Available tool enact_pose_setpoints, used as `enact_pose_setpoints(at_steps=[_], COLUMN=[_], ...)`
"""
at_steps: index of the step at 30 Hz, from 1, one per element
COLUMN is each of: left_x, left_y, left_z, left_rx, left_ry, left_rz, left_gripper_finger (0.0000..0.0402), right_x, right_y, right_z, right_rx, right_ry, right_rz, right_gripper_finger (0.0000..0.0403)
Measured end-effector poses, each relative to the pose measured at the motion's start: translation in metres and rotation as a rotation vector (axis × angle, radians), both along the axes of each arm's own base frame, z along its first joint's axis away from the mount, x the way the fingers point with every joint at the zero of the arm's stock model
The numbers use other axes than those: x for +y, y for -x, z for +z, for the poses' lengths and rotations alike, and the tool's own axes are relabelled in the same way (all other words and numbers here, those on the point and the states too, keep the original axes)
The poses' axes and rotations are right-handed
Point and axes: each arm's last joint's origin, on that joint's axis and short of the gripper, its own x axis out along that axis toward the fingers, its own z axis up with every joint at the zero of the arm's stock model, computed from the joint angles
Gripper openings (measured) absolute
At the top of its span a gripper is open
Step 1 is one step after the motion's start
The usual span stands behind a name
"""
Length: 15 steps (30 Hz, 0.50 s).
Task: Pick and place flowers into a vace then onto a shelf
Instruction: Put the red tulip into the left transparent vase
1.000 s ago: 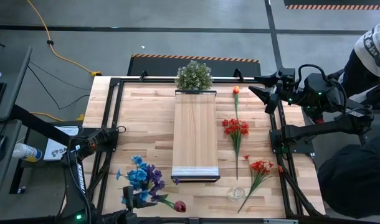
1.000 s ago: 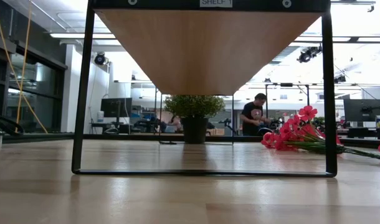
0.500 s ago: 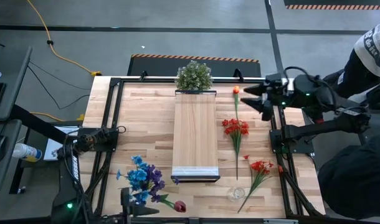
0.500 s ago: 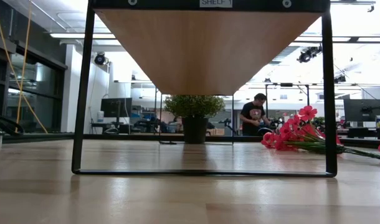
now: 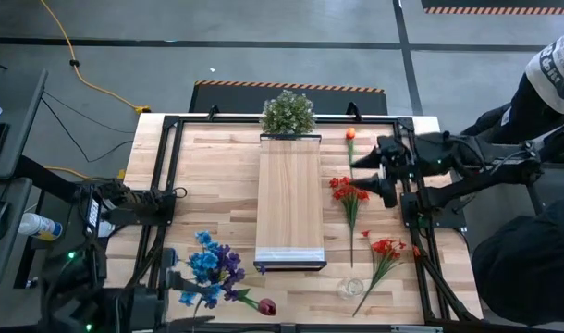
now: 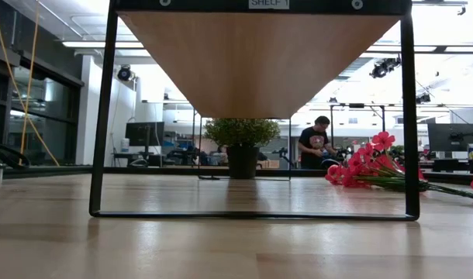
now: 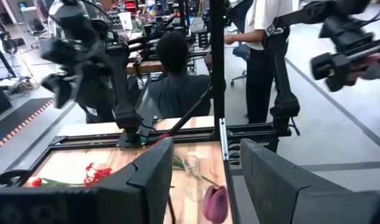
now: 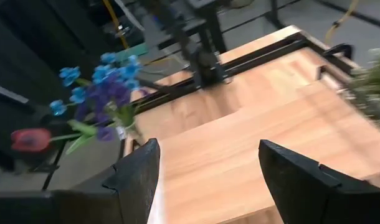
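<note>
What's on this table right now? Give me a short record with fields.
shelf: raised wooden board at mid table, nothing on it
blue and purple flowers: standing in a vase left of the shelf
red flowers: lying right of the shelf
glass vase: near edge, empty
green plant: at the shelf's far end
right gripper: open, above the red flowers
left gripper: open, holding nothing

My view: shelf (image 5: pixel 289 202) frame centre; right pincer (image 5: pixel 372 176) open right of centre, beside red flowers (image 5: pixel 350 191); left pincer (image 5: pixel 174 289) lower left near blue flowers (image 5: pixel 208 265).
</note>
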Motion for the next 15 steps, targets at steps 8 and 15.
enact_pose_setpoints(at_steps=[8,15], left_x=[0.019,0.033], left_y=[0.009,0.015], left_z=[0.001,-0.001], left_rx=[0.022,0.032], left_ry=[0.018,0.076], left_rz=[0.062,0.131], left_gripper_finger=[0.0216,0.0216], right_x=[0.041,0.075], right_y=[-0.007,-0.016], right_z=[-0.009,-0.017], right_rx=[0.046,0.041], right_ry=[0.005,0.06], right_rz=[0.076,0.09], right_gripper_finger=[0.0262,0.0262])
